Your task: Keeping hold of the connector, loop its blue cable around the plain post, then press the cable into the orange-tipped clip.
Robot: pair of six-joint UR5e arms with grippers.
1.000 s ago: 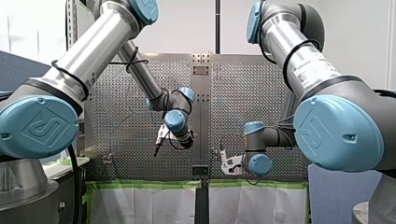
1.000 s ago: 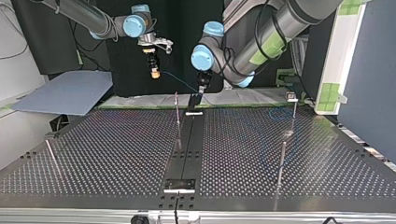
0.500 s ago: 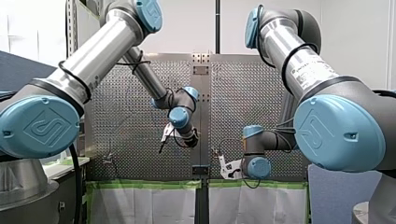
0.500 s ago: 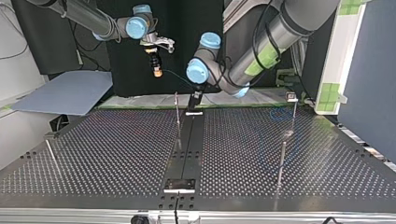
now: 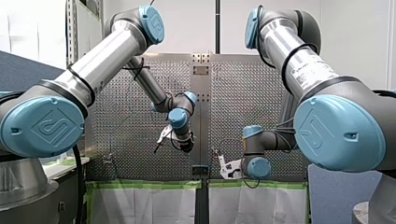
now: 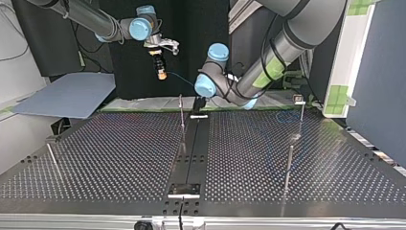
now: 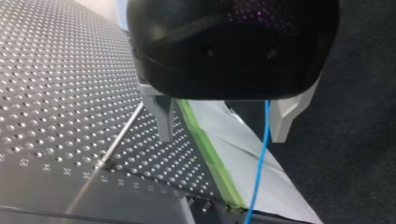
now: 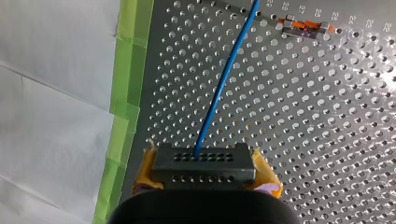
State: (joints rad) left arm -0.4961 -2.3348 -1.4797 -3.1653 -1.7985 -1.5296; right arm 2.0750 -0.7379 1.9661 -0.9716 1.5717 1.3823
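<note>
My left pincer (image 6: pixel 198 103), released, has sunk toward the counter (image 6: pixel 119 158). In the top view the plain post (image 6: pixel 181 112) is at its 9 o'clock, and the blue cable (image 7: pixel 259 158) runs through it. My right pincer (image 8: pixel 204 176) stays clenched on the connector (image 8: pixel 204 161). I judge looping not yet begun.

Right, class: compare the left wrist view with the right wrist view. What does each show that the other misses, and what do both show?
Only the left wrist view: my left gripper, fingers apart and empty, and a thin metal post. Only the right wrist view: my right gripper, yellow pads clamped on the grey connector, and the orange-tipped clip ahead of it. Both: the blue cable, the perforated table and the green tape along its edge.
</note>
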